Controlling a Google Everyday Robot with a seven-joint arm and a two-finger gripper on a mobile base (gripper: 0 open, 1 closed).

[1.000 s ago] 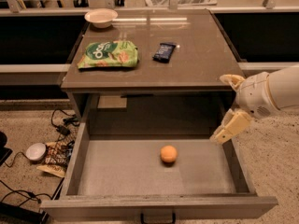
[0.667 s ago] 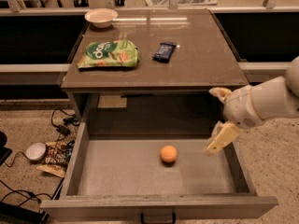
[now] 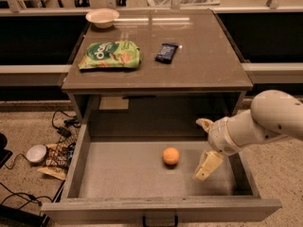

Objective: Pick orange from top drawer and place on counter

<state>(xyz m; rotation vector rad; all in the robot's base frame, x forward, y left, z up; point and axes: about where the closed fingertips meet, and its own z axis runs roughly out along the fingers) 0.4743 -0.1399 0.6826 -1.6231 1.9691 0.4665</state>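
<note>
Presently, item by item.

Gripper (image 3: 206, 145): hanging right of centre in the lower half of the frame, inside the open top drawer (image 3: 118, 176). Its two cream fingers (image 3: 208, 165) are standing apart, one up near the drawer's back and one lower over the floor, clear of the fruit. The white arm (image 3: 265, 119) is reaching in from the right edge of the frame, above the drawer's right wall.

Orange (image 3: 171, 156): small, round, smooth and evenly orange, sitting on the grey drawer floor a little right of the drawer's middle, just left of the lower finger and apart from it. Being round, it is showing the same outline on every side, so no long axis is reading. Which way its stem end is facing cannot be told.

Open room: bare grey floor is lying all around the orange, widest toward the left wall and narrower toward the gripper on the right. Low side walls and the front wall with its dark handle are bounding it, and the cabinet opening is shading the back.

Counter (image 3: 199, 65): glossy brown-grey top filling the upper middle of the frame. It is carrying a green snack bag (image 3: 110, 55) at left, a dark wrapped bar (image 3: 167, 52) near centre, and a pale bowl (image 3: 102, 17) at the far left corner, with the right half lying bare.

Carpet at lower left: cables and a small round white object (image 3: 36, 153) are lying beside the cabinet.
</note>
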